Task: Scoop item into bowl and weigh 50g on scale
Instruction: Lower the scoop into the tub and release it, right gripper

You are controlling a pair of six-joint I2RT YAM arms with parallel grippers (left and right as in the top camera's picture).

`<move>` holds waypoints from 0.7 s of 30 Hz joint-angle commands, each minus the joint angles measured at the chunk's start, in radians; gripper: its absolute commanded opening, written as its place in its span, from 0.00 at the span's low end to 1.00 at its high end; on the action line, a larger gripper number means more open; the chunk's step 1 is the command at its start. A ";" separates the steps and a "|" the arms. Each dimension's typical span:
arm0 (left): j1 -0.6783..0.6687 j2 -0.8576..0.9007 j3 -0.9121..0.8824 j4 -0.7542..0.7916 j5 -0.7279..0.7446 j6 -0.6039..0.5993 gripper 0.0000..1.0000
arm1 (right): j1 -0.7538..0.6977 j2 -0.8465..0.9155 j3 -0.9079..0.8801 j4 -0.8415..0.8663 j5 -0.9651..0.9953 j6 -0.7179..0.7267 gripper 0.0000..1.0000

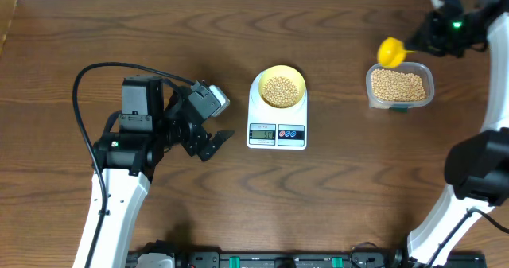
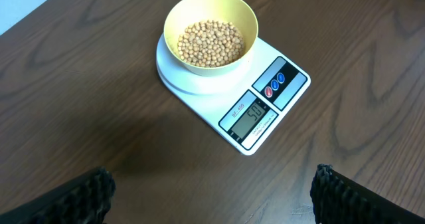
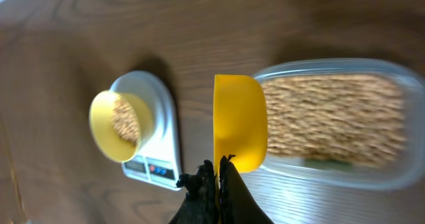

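Bowl [image 2: 229,4] stood on the round platform of the scale [image 2: 229,101], partly filled with beans [image 2: 211,43]. The scale sat mid-worktop [image 1: 334,204], display lit, digits too small to read with certainty. Left end effector [image 1: 213,143] was just left of the scale, fingers spread wide, holding nothing. Right end effector [image 3: 217,187] was clamped on the handle of a yellow scoop [image 3: 240,121], held over the far edge of a clear container [image 3: 345,173] of more beans.
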 commanded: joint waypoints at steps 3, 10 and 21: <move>0.006 0.004 0.017 0.000 0.006 0.006 0.96 | -0.105 -0.021 -0.045 0.009 0.026 0.002 0.01; 0.006 0.004 0.017 0.000 0.006 0.006 0.96 | -0.153 -0.021 -0.136 0.048 -0.013 0.002 0.01; 0.006 0.004 0.017 0.000 0.006 0.006 0.96 | -0.153 -0.021 -0.281 0.186 -0.015 0.036 0.04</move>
